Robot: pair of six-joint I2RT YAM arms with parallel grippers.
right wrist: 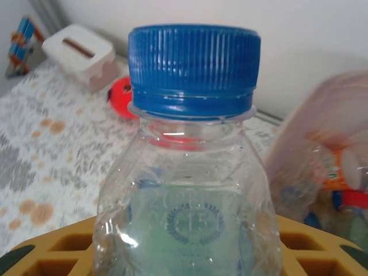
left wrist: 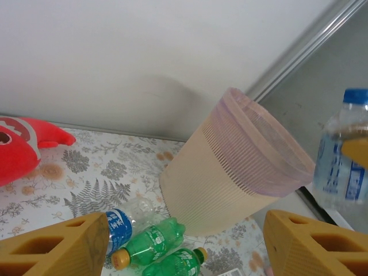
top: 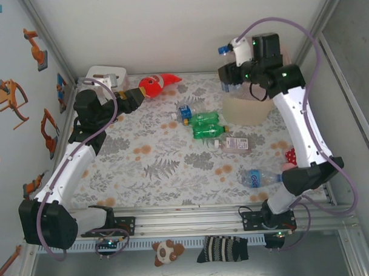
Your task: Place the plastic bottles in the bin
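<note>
Well, the flowered table [top: 167,169] is the biggest thing before me, and at its far right stands the beige bin [top: 247,111], a pink liner round its rim. My right wrist camera catches binned bottles [right wrist: 339,172] inside it (blurred; an orange label is all I can make out). The red-orange fish toy [top: 155,84] lies at the far edge, with the white tissue box [top: 105,76] to its left. Loose on the cloth just left of the bin lie a blue-labelled bottle [top: 185,111], two green bottles [top: 206,119] side by side, and a pink-labelled clear bottle [top: 233,143]. A fifth bottle [top: 255,178], also blue-labelled, lies near my right arm's base. My left gripper [left wrist: 187,253] hovers near the fish toy, its fingers wide apart with nothing between them. My right gripper [top: 239,49] is raised beside the bin's rim, its fingers clamped on a blue-capped water bottle [right wrist: 190,190], the cap pointing away from them.
</note>
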